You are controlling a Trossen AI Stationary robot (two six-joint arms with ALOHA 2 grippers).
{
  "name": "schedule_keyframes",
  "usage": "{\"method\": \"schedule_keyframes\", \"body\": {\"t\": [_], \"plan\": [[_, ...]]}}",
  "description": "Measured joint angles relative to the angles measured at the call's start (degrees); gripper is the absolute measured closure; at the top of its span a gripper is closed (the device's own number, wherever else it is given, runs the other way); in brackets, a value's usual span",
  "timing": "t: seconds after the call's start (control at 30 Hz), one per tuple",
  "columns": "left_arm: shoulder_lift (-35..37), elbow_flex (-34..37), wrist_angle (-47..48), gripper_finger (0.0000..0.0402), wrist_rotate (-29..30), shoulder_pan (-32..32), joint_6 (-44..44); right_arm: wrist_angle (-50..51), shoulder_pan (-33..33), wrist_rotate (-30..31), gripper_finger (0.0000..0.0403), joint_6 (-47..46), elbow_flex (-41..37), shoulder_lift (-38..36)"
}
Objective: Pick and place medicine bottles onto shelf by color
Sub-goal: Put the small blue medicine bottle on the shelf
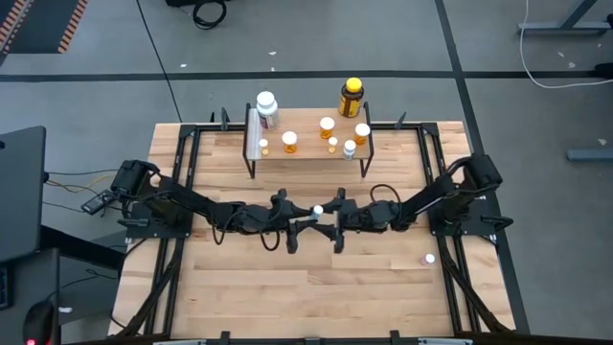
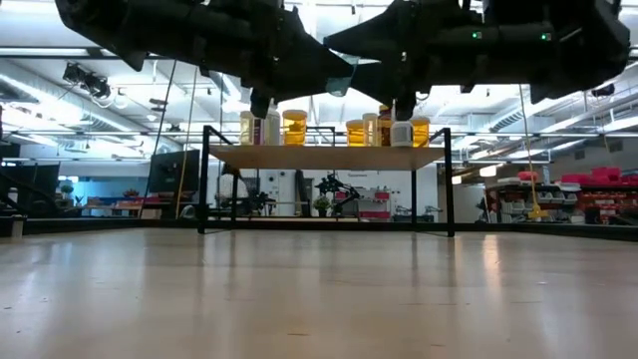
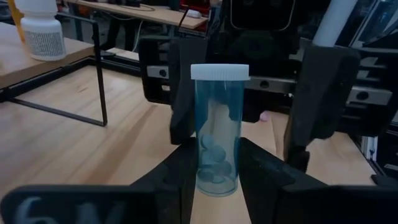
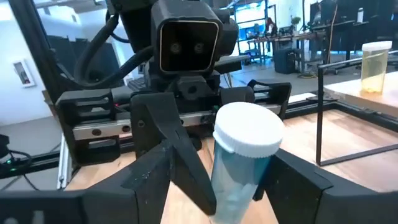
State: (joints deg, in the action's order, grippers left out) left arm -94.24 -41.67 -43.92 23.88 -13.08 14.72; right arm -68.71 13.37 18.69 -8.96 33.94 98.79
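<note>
Left gripper (image 3: 214,168) and right gripper (image 4: 217,180) meet over mid-table, both at one clear blue-tinted vial (image 3: 217,127) with a white cap, held upright in the air between them. Left wrist view shows the left fingers pinching the vial low on its body, a few tablets visible at its bottom. Right wrist view shows the right fingers either side of the same vial; contact looks close, but I cannot tell whether they press on it or stand just apart. Judged as a handover in progress, direction not determinable. Shelf (image 1: 306,153) stands at the far side of the table, well apart from the grippers. On it: a larger white bottle (image 1: 266,107) at the left end, a larger dark amber bottle (image 1: 351,98) with yellow cap toward the right, and several small orange white-capped bottles (image 1: 327,126) between and beside them. Sorting thus appears mostly done. Left to do, as far as shown: the vial in hand, plus one small white-capped item (image 1: 429,259) lying on the table (image 1: 306,297) near the right arm's base. Whether the colour grouping on the shelf is correct is hard to judge from above.
</note>
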Motion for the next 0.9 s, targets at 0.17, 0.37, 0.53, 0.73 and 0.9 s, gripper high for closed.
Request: {"method": "schedule_keyframes", "body": {"t": [0.17,0.37,0.53,0.73,0.9], "plan": [[0.0,-0.02,-0.5,0.0292,-0.12,-0.08,-0.09,-0.27,0.0,0.45,0.016,1.26,0.48,0.25],[0.0,-0.02,-0.41,0.0292,-0.1,-0.39,-0.2,-0.26,0.11,1.02,0.0174,1.68,0.48,0.25],[0.0,-0.02,0.18,0.0292,-0.07,-0.94,-0.24,-0.24,0.13,1.13,0.0191,2.6,0.48,0.24],[0.07,-0.04,0.95,0.0292,-0.12,-1.03,-0.39,-0.17,0.17,1.16,0.0209,2.94,0.48,0.26],[0.07,-0.04,1.15,0.0292,-0.11,-1.14,-0.24,-0.17,0.2,2.1,0.0219,3.07,0.48,0.26]]}}
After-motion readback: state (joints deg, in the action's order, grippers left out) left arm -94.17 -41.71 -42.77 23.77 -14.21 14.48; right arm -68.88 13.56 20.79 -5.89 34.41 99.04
